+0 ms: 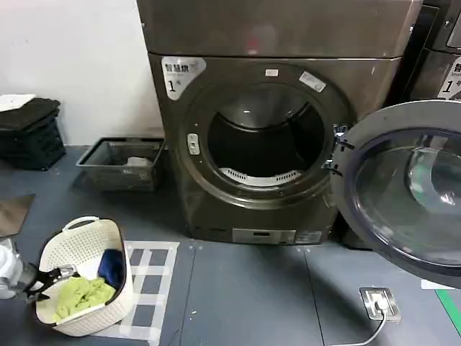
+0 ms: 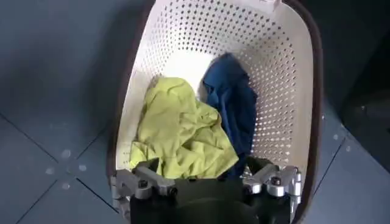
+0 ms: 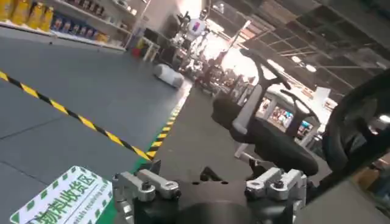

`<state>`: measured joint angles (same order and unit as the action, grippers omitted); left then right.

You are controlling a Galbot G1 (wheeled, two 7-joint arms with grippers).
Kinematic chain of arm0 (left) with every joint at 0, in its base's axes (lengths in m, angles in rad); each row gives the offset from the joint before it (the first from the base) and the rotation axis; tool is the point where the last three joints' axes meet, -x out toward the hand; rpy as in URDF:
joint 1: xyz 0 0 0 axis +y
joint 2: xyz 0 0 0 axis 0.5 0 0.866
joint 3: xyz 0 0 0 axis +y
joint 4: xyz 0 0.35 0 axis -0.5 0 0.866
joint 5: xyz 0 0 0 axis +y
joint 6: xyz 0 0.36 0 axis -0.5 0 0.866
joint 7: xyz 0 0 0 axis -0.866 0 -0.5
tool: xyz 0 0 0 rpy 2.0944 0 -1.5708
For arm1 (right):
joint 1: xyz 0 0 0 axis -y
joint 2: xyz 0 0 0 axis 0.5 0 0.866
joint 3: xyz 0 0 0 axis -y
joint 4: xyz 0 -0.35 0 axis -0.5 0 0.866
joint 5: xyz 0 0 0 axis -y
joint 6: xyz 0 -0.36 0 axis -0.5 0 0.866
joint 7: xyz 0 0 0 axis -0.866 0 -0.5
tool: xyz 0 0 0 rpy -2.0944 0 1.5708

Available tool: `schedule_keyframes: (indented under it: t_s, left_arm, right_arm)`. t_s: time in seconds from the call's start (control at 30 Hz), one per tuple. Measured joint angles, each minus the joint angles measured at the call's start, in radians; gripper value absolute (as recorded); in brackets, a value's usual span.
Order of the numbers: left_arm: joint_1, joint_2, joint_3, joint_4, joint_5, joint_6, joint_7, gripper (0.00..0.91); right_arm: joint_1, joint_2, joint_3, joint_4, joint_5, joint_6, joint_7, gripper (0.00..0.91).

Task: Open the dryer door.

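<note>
White basket (image 1: 72,249): yellow-green cloth (image 2: 177,131), blue cloth (image 2: 234,100).

dryer (image 1: 216,202): bronze-brown, white "1" sticker
dryer door (image 1: 403,194): shiny chrome rim, dark tinted glass
basket (image 1: 75,249): cream, dotted with little holes
clothes: lime-green one (image 2: 177,131), navy one (image 2: 234,100)
floor (image 1: 245,295): dark grey-blue, white taped grid

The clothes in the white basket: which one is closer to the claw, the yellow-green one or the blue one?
The yellow-green cloth reaches right down to the left claw, lying bunched at that end of the basket. The blue cloth sits mostly farther away.
</note>
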<state>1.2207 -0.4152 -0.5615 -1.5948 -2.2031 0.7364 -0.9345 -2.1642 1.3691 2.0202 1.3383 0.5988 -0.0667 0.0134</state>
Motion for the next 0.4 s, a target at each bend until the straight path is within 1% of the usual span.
schedule_keyframes:
  t_s: [0.4]
  left_arm:
    - [-0.001,-0.002,0.0,0.005,0.004,0.0,0.001,0.907]
  right_arm:
    - [0.005,0.001,-0.006,0.009,0.0,0.0,-0.003,0.907]
